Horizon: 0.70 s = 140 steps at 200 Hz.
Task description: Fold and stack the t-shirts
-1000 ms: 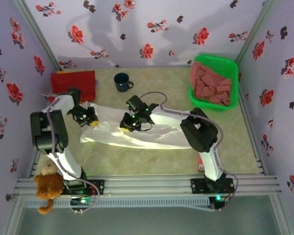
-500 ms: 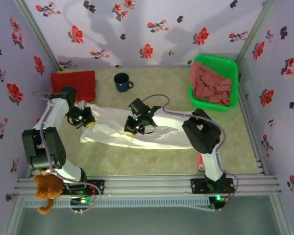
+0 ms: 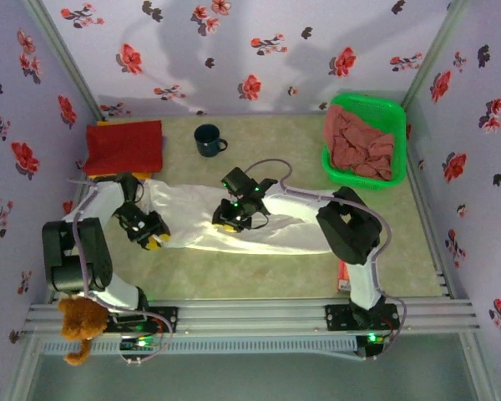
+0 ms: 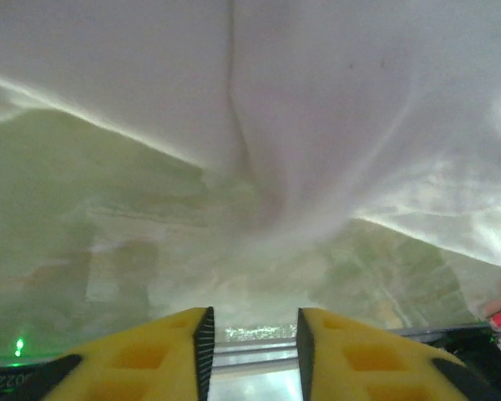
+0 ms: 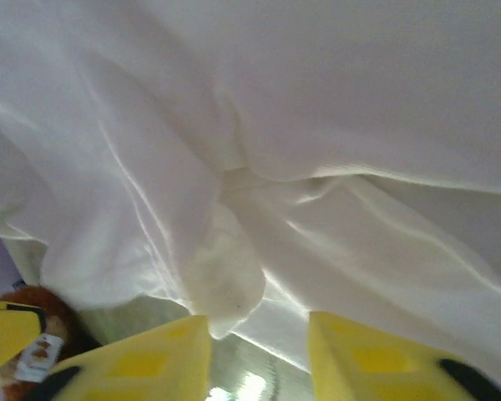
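Twice released just now: spread left hand [image 4: 255, 351] and right hand [image 5: 259, 351] off white t-shirt [image 3: 259, 241]; probably completes this fold.

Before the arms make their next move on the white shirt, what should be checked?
1. Left gripper clear of cloth: ok, jaws apart, nothing between.
2. Right gripper clear of cloth: cannot tell, jaws apart, but a fold lies at the gap.
3. White shirt lying smooth: not ok, creased and bunched.
4. Mug off the shirt: ok.
5. Red shirt folded, ready to stack on: ok.
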Motion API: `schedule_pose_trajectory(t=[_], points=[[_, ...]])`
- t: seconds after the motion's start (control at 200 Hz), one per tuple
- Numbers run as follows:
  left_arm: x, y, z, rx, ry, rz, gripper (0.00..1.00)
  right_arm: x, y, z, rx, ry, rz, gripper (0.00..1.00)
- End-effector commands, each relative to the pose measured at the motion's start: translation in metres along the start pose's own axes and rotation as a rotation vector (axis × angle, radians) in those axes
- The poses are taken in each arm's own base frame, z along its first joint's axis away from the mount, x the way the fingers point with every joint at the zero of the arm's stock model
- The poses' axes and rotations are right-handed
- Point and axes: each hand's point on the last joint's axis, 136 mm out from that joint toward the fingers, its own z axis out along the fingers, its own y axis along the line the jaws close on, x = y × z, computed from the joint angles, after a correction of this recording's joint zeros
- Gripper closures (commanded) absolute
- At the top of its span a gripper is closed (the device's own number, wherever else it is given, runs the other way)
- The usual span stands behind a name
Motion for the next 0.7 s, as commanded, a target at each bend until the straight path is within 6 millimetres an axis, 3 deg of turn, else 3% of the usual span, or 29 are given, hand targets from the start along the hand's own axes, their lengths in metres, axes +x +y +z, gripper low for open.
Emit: schedule_pose_trajectory(t=[0.0, 0.125, 0.305, 0.395, 0.46, 0.58, 0.695], points=[[0.007, 0.002, -0.005, -0.030, 0.025, 0.012, 0.58, -0.004, -0.003, -0.010, 0.035, -0.021, -0.021, 0.54], [-0.015, -0.002, -0.029, -0.039, -0.062, 0.021, 0.55, -0.001, -0.003, -0.019, 0.045, -0.031, -0.047, 0.52], [-0.067, -0.020, -0.059, 0.033, -0.156, 0.008, 0.55, 0.006, 0.009, -0.019, -0.015, 0.001, -0.110, 0.53], [-0.090, -0.024, -0.059, 0.047, -0.154, 0.010, 0.55, 0.008, 0.022, -0.018, -0.066, 0.011, -0.143, 0.54], [-0.107, -0.017, -0.058, -0.011, -0.188, 0.009, 0.55, 0.007, 0.027, -0.019, -0.082, 0.003, -0.161, 0.54], [-0.141, -0.004, -0.058, -0.090, -0.320, 0.037, 0.57, 0.006, 0.025, -0.013, -0.065, 0.017, -0.159, 0.55], [-0.161, -0.011, -0.052, -0.061, -0.353, 0.079, 0.59, 0.007, 0.027, -0.008, -0.073, 0.038, -0.160, 0.55]])
